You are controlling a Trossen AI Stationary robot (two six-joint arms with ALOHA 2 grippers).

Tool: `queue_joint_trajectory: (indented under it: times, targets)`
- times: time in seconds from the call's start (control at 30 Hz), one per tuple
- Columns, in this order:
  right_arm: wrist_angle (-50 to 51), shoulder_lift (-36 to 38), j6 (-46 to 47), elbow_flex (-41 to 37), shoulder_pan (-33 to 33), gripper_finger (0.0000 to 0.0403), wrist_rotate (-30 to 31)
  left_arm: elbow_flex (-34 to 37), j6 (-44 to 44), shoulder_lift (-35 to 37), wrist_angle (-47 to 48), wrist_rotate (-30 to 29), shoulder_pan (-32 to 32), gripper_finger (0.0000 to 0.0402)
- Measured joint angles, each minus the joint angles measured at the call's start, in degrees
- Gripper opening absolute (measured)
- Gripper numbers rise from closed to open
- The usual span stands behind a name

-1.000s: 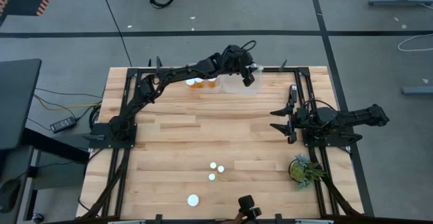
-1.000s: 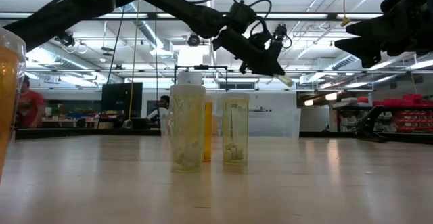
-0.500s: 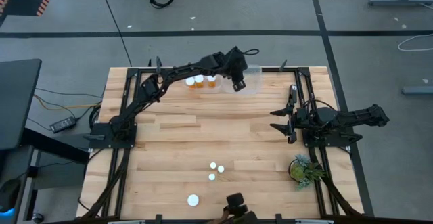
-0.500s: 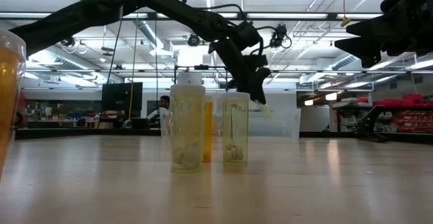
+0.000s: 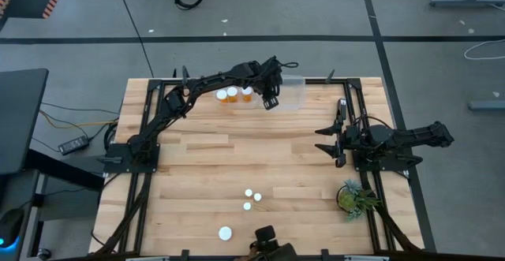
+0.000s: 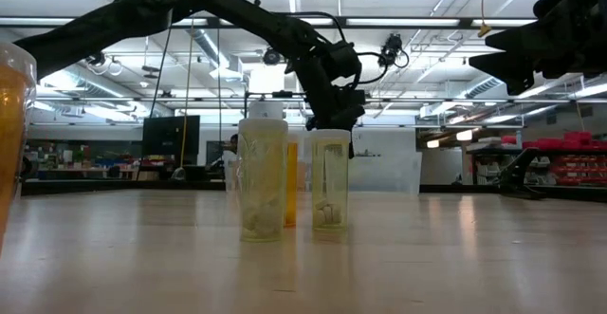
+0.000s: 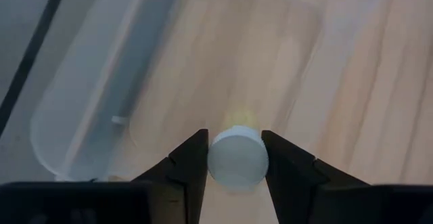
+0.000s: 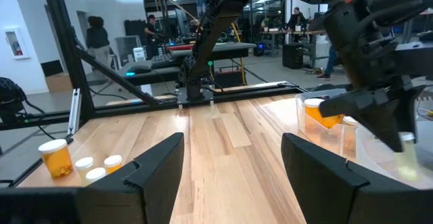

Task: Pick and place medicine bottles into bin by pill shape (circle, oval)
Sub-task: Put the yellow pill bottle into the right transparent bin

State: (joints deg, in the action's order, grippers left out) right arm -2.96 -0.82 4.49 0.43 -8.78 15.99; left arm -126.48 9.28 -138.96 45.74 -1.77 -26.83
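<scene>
Bottle body hidden behind its white cap (image 7: pixel 237 159) in my left wrist view; pill shape unreadable. My left gripper (image 7: pixel 235 158) pinches that bottle, cap between both fingers, over the clear bin (image 5: pixel 290 93) at the table's far edge. Right gripper (image 8: pixel 232 158) spread, empty, waiting at the right side.

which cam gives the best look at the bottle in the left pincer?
Left wrist view: the bottle fills the gap in the left pincer, white cap toward the camera, over a clear bin. High view hides it under the arm. Low view blocks it behind the standing bottles. Right wrist view shows it small, at the right edge.
</scene>
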Motion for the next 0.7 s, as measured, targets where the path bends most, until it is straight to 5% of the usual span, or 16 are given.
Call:
queue_joint_trajectory:
  times: [0.7]
  targets:
    - [0.0, 0.0, 0.0, 0.0, 0.02, 0.0255, 0.0, 0.15, 1.96, -0.37, 4.48, -1.42, -0.07, 0.0134]
